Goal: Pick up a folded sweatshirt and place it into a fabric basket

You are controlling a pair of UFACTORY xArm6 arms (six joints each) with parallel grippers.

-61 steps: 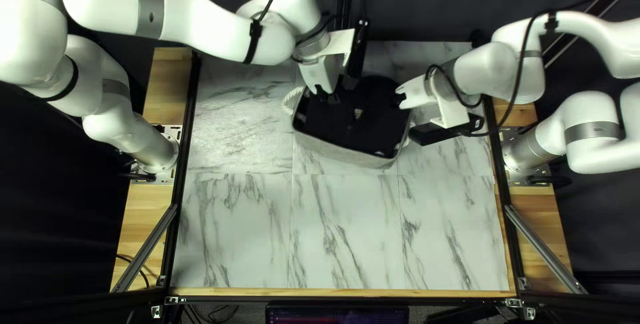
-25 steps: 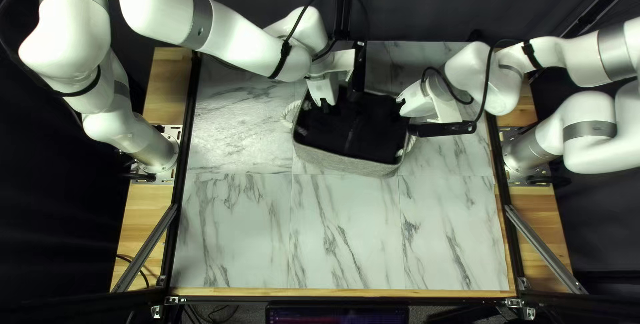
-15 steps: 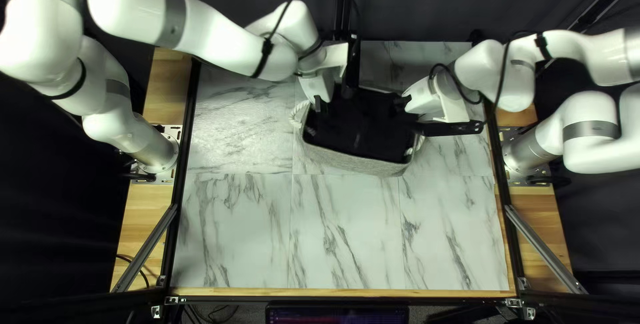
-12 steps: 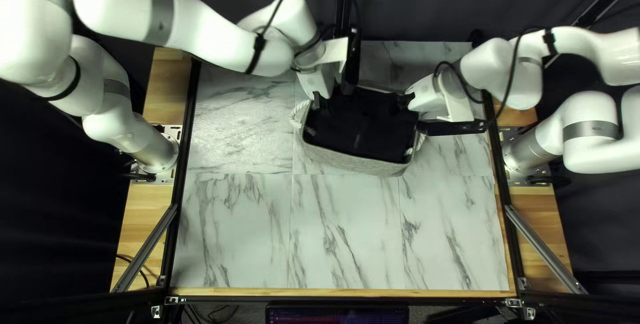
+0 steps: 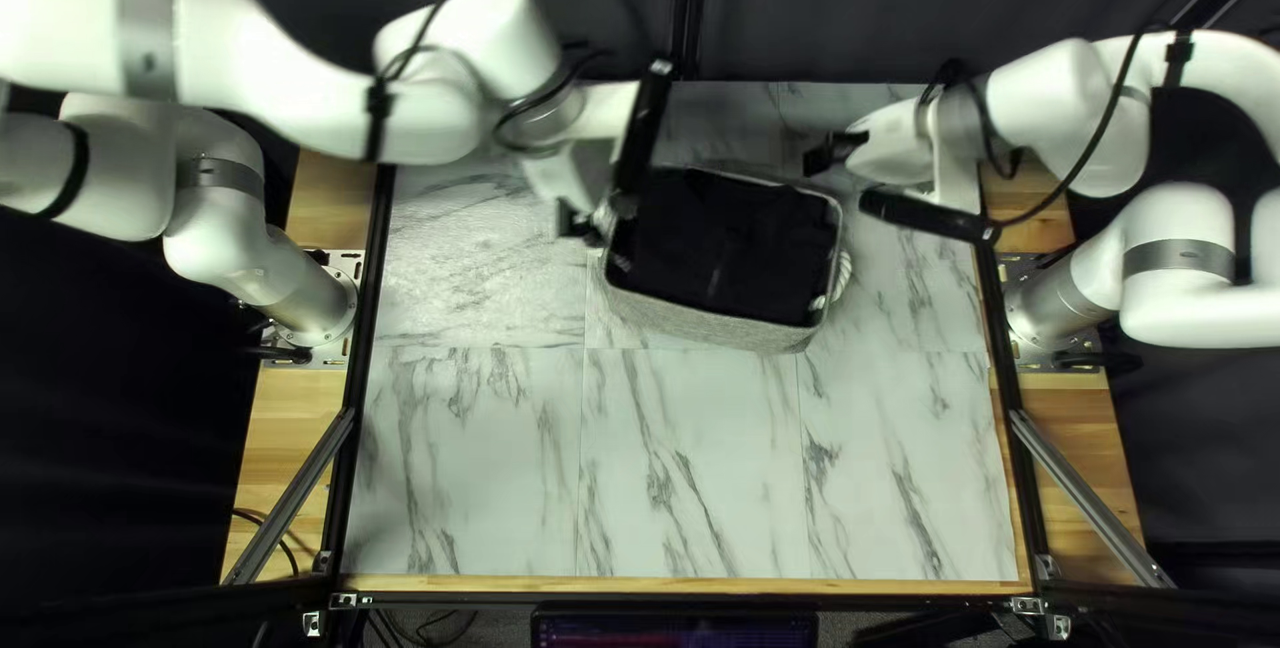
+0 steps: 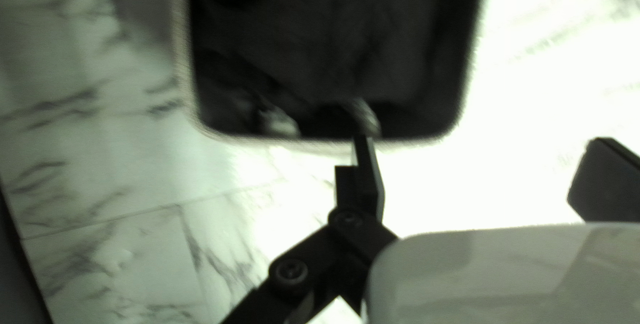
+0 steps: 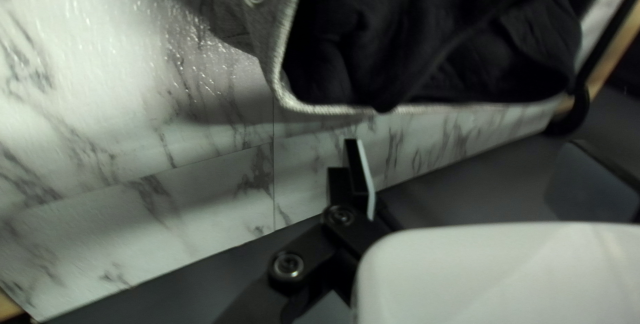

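Observation:
The grey fabric basket point(image 5: 707, 318) stands on the marble table, and the black sweatshirt point(image 5: 727, 242) lies inside it. My left gripper point(image 5: 587, 224) hangs by the basket's left end, my right gripper point(image 5: 830, 152) off its upper right corner. Seen from the left wrist, the left gripper point(image 6: 480, 171) is open with nothing between its fingers, just outside the rim of the basket point(image 6: 320, 143). In the right wrist view, the right gripper point(image 7: 473, 174) stands open too, short of the basket rim point(image 7: 333, 108); folds of the sweatshirt point(image 7: 427, 37) show within.
The marble table point(image 5: 694, 462) extends toward its near edge below the basket. White rope handles sit at the basket's ends; one rope handle point(image 5: 843, 272) shows at its right end. Metal frame bars run along both table sides, and a dark curtain point(image 5: 854, 8) hangs behind.
My left gripper has moved left from over the basket and my right gripper up and slightly right, both off the sweatshirt. The basket has stayed put over the last half second, after shifting slightly right earlier.

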